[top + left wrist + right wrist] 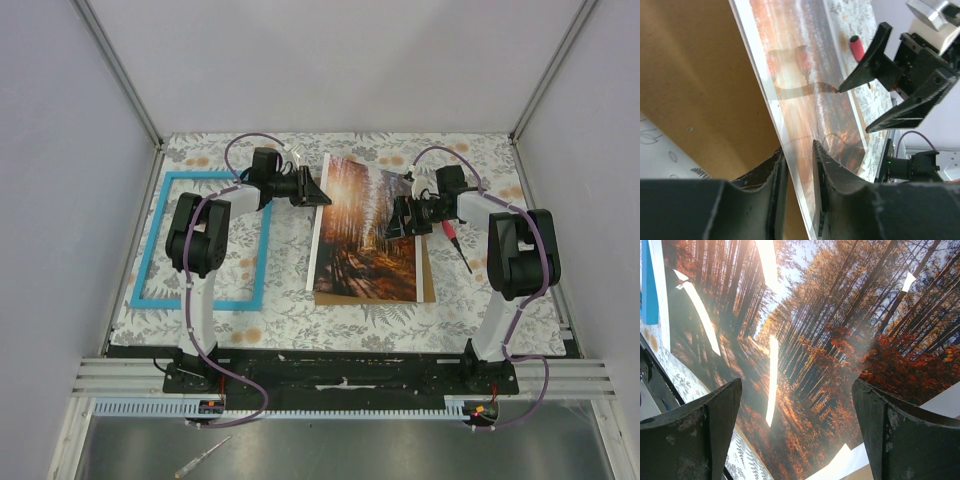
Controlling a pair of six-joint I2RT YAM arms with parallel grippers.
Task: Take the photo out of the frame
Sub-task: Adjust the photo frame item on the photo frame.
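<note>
The photo, an autumn forest print, lies at the table's middle with its left white edge raised. My left gripper is shut on that edge; in the left wrist view its jaws pinch the photo, one finger on the brown back and one on the print. My right gripper is open and empty just above the photo's right half; its wrist view is filled by the print between the spread gripper. The blue frame lies flat at the left, apart from the photo; it also shows in the right wrist view.
A brown board sticks out under the photo's right edge. A red-handled tool lies on the floral table cover near my right arm. The left arm reaches over the frame. Grey walls enclose the table.
</note>
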